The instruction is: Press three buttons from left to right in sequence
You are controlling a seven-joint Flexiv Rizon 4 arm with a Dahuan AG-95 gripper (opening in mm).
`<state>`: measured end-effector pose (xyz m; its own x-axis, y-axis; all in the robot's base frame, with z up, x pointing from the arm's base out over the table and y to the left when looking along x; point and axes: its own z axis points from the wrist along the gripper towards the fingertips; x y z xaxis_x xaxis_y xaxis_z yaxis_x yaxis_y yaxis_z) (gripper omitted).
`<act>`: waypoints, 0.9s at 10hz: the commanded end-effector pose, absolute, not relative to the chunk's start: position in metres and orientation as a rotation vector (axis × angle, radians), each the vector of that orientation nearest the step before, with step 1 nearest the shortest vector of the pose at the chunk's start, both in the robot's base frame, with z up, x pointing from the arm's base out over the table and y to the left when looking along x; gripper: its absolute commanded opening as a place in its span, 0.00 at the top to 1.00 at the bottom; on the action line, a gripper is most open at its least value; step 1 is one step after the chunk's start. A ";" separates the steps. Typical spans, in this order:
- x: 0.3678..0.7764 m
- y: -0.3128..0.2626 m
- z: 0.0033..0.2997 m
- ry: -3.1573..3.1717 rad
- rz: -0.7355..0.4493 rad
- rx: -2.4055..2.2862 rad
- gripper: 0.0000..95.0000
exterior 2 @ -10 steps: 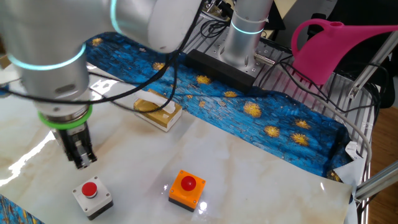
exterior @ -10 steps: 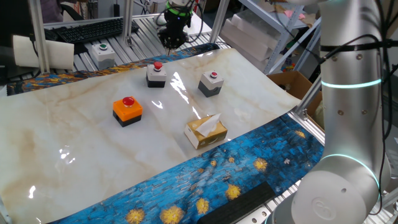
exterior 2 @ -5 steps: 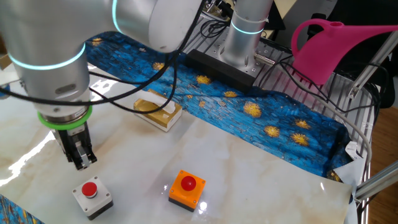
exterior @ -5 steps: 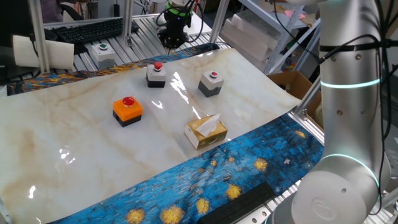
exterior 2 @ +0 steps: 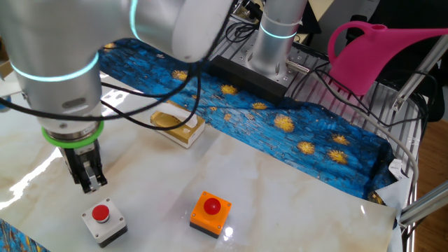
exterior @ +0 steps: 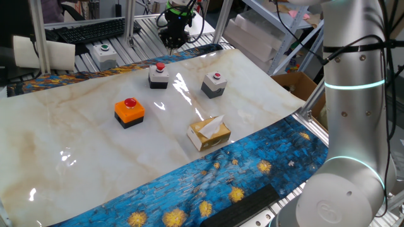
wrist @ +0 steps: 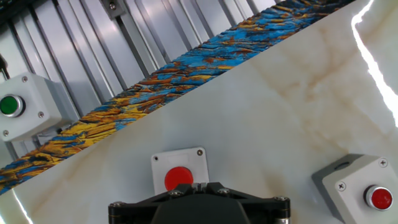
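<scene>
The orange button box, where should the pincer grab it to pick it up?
Probably by the flat side walls of the orange button box, coming straight down from above. It sits upright and apart from the other things, and its red round button on top is domed and would likely slip.

Bright, sharp views, white glare streaks on the marble sheet (exterior: 189,88) (overhead light)

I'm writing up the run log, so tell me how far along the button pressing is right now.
Done: no view proves a press. The orange switch sits well apart from the gripper, so it may be finished. In hand: the shut gripper hangs above and beside the middle grey switch, not touching it. Left: that press, then the other grey switch.
</scene>
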<state>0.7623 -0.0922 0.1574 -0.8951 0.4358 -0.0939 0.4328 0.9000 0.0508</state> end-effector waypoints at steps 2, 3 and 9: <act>0.764 -0.092 0.157 2.965 0.036 0.680 1.00; 0.764 -0.092 0.157 2.966 0.031 0.692 1.00; 0.764 -0.092 0.157 3.007 -0.068 0.607 1.00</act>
<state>0.7648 -0.0920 0.1570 -0.9128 0.3999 -0.0833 0.4034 0.9146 -0.0293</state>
